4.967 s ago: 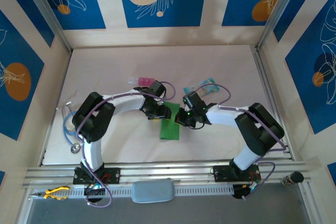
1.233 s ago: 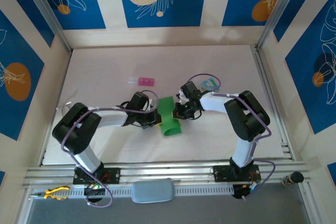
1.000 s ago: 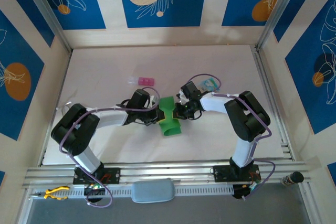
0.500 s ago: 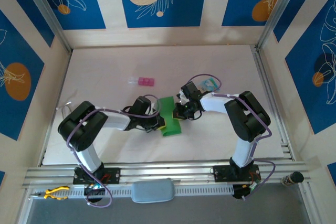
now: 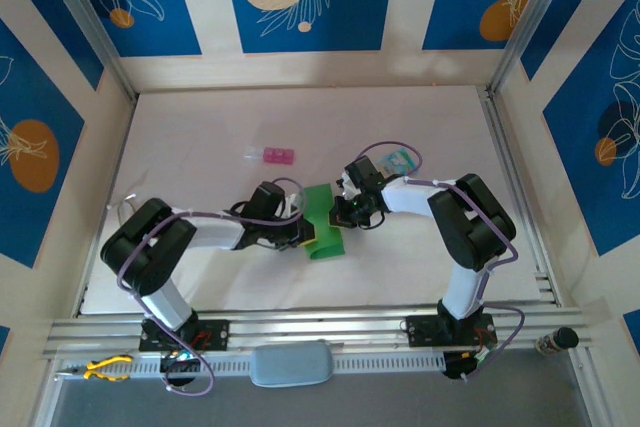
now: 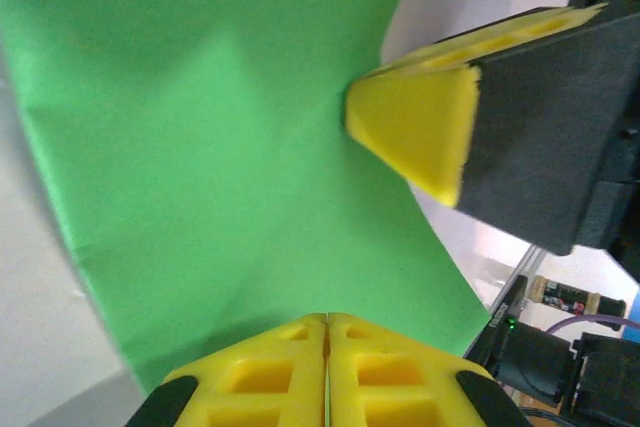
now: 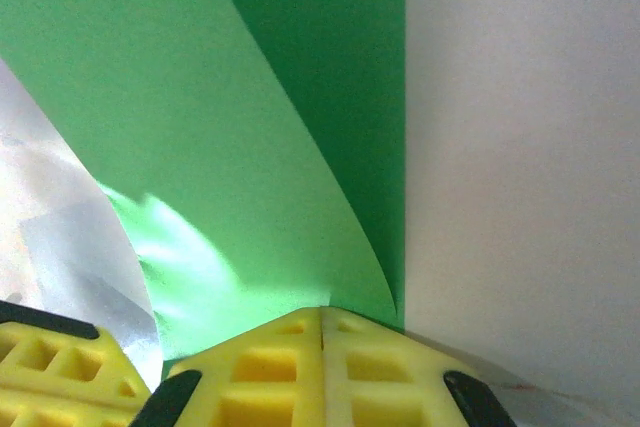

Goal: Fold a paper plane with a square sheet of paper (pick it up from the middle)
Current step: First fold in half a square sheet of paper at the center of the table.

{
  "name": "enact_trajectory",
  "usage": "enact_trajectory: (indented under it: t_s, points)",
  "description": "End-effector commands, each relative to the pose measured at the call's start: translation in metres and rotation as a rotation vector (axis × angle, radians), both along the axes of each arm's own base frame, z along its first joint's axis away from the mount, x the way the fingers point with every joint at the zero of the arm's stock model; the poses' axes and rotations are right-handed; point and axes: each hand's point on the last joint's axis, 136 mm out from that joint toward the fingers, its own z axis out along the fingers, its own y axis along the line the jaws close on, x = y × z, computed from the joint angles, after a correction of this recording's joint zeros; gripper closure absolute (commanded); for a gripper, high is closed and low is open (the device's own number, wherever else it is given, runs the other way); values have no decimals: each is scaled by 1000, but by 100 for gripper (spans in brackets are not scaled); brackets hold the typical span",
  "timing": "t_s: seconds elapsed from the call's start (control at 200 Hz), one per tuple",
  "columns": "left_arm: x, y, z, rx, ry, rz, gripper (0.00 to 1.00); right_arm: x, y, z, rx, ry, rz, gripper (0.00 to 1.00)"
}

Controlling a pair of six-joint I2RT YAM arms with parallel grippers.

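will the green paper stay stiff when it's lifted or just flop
Probably flops: the green paper bows in a curve between the left hand and right hand. Likely very light and easy to crease, since it looks thin.

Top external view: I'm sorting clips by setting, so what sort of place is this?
Likely a robot test booth, not a home: left arm and right arm bolted to an aluminium rail, a white table, blue printed wall panels boxing it in.
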Motion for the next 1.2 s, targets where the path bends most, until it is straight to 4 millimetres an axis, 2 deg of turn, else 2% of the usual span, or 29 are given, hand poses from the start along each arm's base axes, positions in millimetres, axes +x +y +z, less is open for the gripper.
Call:
enact_trajectory:
  t_s: [0.0, 0.23, 0.43, 0.57, 0.75, 0.835, 1.026, 1.196]
  points:
    - [-4, -10, 9, -43, 18, -31, 90, -31, -46, -45, -221, 134, -53, 100]
    - [-23, 1, -19, 18, 72, -50, 90, -33, -47, -47, -226, 143, -51, 100]
    - [-44, 20, -41, 114, 107, -60, 90, -34, -49, -49, -234, 150, -51, 100]
    - [-47, 26, -30, 155, 71, -75, 90, -35, -51, -49, -236, 153, -52, 100]
    - [-31, 11, 9, 73, -24, -71, 88, -35, -50, -49, -233, 155, -55, 100]
    - [-21, 5, 20, 45, -58, -56, 87, -35, -50, -49, -230, 153, -55, 100]
    - [-21, -5, 5, 38, -6, -77, 88, -36, -49, -50, -226, 154, -54, 100]
    - [-36, 6, -21, 87, 45, -80, 88, -37, -50, -51, -228, 158, -58, 100]
